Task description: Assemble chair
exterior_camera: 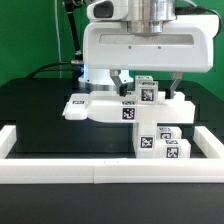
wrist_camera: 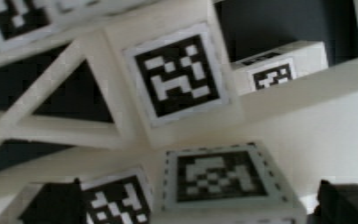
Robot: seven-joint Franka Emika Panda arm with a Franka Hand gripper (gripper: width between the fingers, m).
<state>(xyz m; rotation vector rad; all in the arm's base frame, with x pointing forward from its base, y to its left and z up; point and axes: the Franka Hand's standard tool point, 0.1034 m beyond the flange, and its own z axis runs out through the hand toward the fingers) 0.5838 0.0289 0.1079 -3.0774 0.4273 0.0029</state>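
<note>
On the black tabletop [exterior_camera: 40, 120], inside the white rails [exterior_camera: 60, 170], the chair [exterior_camera: 130, 108] parts are sitting clustered near centre: a flat slab toward the exterior view's left, tagged blocks [exterior_camera: 160, 140] stacking toward the right. The tool [exterior_camera: 146, 85] is hanging low over the cluster's middle, fingers [exterior_camera: 120, 82] straddling a tagged piece. Fingers are reading as spread, but whether they are touching or pinching anything, I cannot tell. Wrist view is showing tagged faces [wrist_camera: 176, 70] very close, blurred. Risk, as judged: a descent slightly off-centre is likely to clip a block edge and shove neighbouring pieces; closing on a tilted part could cock it, jamming any insertion.
</note>
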